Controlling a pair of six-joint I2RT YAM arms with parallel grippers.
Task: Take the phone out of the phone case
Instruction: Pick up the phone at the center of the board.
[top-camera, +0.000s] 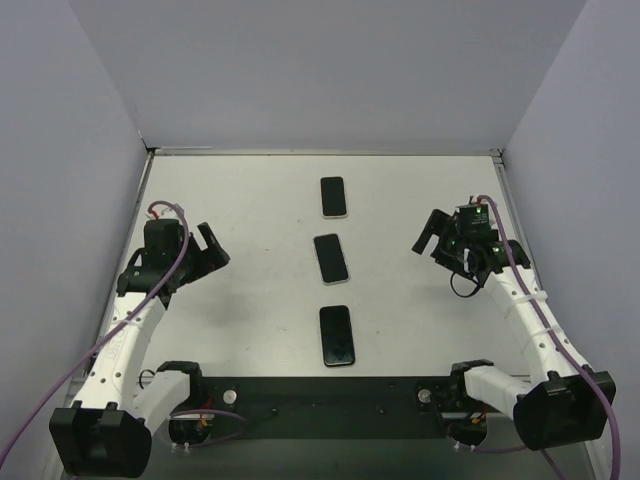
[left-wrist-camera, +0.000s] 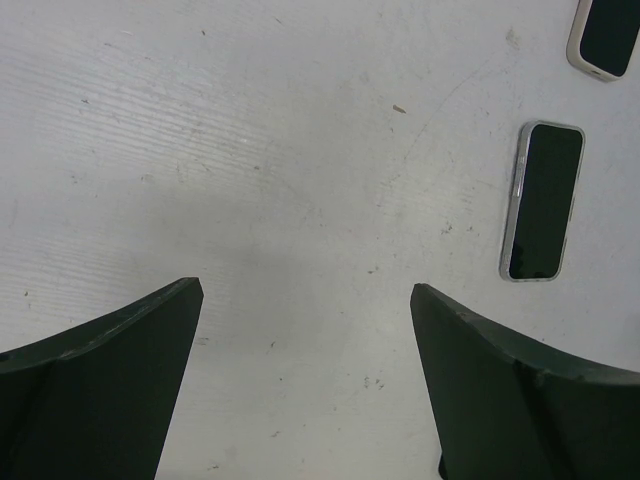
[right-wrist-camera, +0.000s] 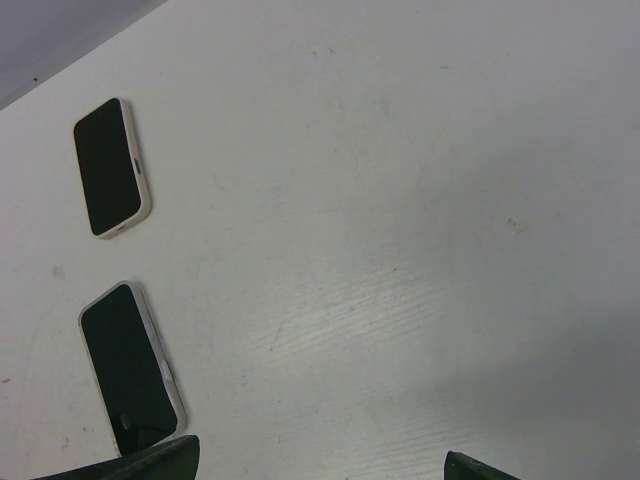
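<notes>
Three phones lie face up in a row down the middle of the table. The far phone (top-camera: 333, 196) sits in a cream case (right-wrist-camera: 110, 167). The middle phone (top-camera: 331, 258) has a pale clear-looking case (left-wrist-camera: 543, 202). The near phone (top-camera: 337, 335) looks all dark, and I cannot tell whether it has a case. My left gripper (top-camera: 212, 252) hovers open to the left of the row, with only bare table between its fingers (left-wrist-camera: 306, 288). My right gripper (top-camera: 428, 235) hovers open to the right of the row, holding nothing (right-wrist-camera: 320, 450).
White walls close in the white table (top-camera: 250, 200) on the left, back and right. A black base bar (top-camera: 330, 395) runs along the near edge between the two arm bases. Purple cables trail along both arms.
</notes>
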